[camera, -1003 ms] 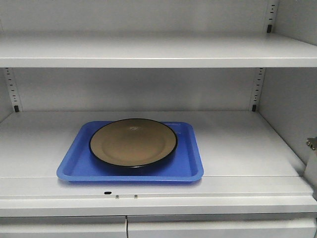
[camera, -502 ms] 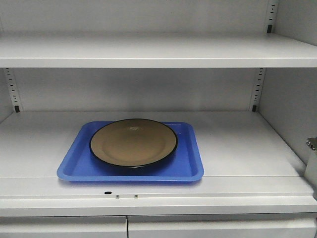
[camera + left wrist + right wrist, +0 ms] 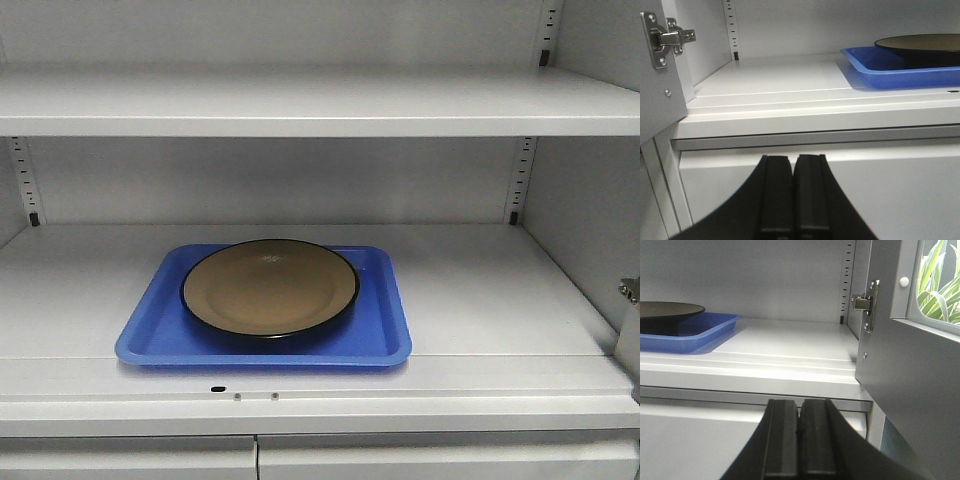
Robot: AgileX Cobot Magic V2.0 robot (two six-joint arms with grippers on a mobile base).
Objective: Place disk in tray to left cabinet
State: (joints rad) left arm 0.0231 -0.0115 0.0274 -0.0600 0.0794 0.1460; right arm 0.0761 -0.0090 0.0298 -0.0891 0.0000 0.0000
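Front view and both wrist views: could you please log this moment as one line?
disk on tray | tray on left cabinet shelf | left gripper shut, empty | right gripper shut, empty

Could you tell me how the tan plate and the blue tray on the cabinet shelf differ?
The glossy tan, black-rimmed disk is round; the bright blue plastic tray is rectangular with rounded corners. The disk sits inside the tray, which rests directly on the grey cabinet shelf. Both lie flat and shallow.
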